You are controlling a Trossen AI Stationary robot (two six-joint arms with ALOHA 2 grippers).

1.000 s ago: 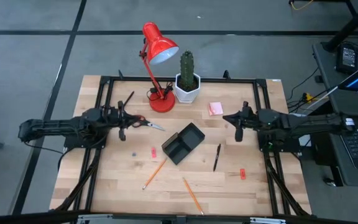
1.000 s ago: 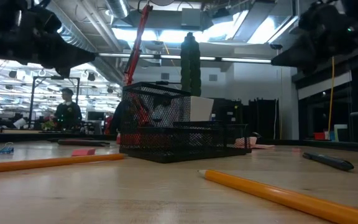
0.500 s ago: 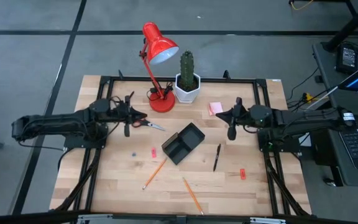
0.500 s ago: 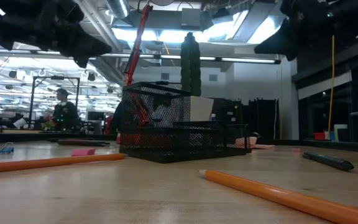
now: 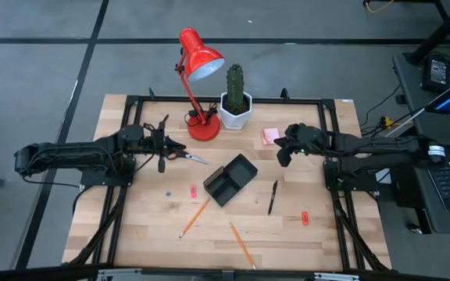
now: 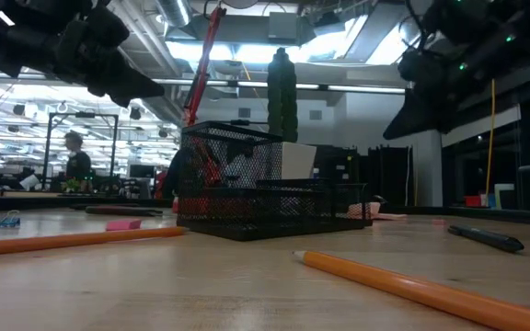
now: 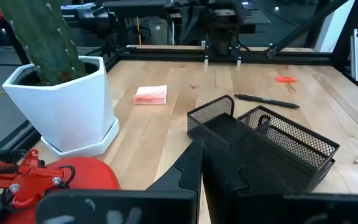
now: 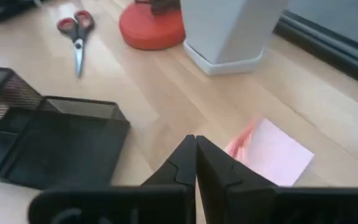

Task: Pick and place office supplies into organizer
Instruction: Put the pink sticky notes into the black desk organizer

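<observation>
Two orange pencils (image 5: 194, 218), one black pen (image 5: 273, 197) and one scissors (image 5: 184, 155) lie on the desk (image 5: 319, 234). Left pincer (image 5: 162, 157) and right pincer (image 5: 281, 157) are both closed, empty.

Black wire-mesh metal organizer (image 5: 230, 179) on matt pale wood table (image 5: 139, 226), glossy red lamp (image 5: 200, 56)

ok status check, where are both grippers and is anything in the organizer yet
Right gripper shut, above the sticky-note pad. Left gripper shut, empty, over the scissors. Organizer looks empty; pencils, pen on the table. Nothing in the way.
</observation>
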